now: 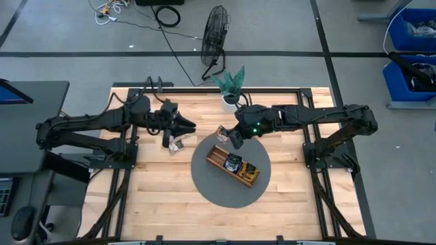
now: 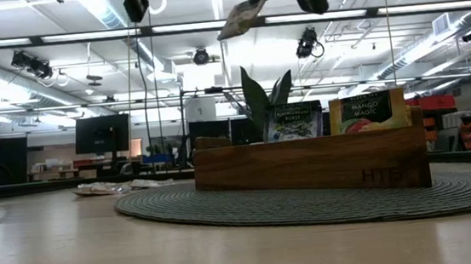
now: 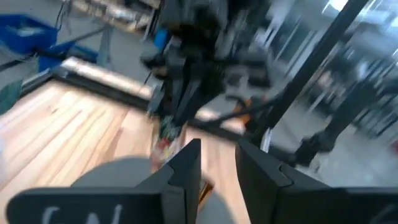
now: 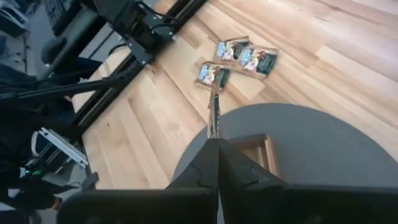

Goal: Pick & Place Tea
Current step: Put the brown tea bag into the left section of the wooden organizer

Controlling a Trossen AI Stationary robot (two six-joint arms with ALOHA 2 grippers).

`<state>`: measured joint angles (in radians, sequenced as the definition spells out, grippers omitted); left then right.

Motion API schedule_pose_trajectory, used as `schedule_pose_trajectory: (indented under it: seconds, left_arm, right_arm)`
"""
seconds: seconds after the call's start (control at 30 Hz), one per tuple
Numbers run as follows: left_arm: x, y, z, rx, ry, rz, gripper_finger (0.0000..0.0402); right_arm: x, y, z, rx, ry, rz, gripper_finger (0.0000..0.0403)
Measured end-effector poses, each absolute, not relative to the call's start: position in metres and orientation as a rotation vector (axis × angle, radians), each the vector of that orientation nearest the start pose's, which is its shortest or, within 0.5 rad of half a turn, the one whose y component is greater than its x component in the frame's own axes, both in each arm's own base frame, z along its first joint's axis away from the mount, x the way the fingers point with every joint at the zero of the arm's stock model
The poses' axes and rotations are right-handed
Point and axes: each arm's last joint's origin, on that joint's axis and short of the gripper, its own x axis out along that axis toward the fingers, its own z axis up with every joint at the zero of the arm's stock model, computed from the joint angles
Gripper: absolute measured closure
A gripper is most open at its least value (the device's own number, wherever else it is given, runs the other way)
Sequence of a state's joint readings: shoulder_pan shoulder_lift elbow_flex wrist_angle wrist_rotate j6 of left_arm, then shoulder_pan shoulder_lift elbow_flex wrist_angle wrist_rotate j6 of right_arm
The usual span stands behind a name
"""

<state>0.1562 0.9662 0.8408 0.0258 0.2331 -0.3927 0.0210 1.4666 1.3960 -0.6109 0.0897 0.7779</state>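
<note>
A: Tea sachet (image 4: pixel 214 115) pinched edge-on in your right gripper (image 4: pixel 217 146), raised over the wooden tray's (image 1: pixel 219 158) empty end. Carry step.

B: Next, line it up with that slot and lower. Left gripper (image 3: pixel 216 163), part-open and empty, hangs above three loose sachets (image 4: pixel 239 59).

Robotics lab: taped floor, blue bins (image 1: pixel 412 30)

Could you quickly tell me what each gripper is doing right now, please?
Left gripper: open, empty, above the table's left side.
Right gripper: shut on a tea sachet, held edge-on above the wooden tray.
</note>
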Motion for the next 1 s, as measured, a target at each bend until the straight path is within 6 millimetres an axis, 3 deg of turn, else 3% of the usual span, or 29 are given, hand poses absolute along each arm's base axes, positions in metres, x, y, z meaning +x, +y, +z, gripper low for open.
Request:
schedule_pose_trajectory:
  seconds: [0.23, 0.33, 0.73, 1.0]
  left_arm:
    - [0.209, 0.024, 0.286, -0.576, 0.041, -0.091, 0.0317]
    - [0.200, 0.022, 0.275, -0.592, 0.048, -0.094, 0.0328]
    - [0.161, 0.021, 0.266, -0.493, 0.211, 0.007, 0.0371]
    - [0.152, 0.025, 0.270, -0.498, 0.192, 0.040, 0.0372]
  right_arm:
    - [0.316, 0.006, 0.342, 0.709, 0.661, -0.345, 0.0403]
    - [0.319, 0.006, 0.332, 0.717, 0.710, -0.372, 0.0403]
    - [0.360, 0.018, 0.277, 0.645, 0.798, -0.359, 0.0403]
    - [0.377, 0.019, 0.239, 0.567, 0.885, -0.410, 0.0403]
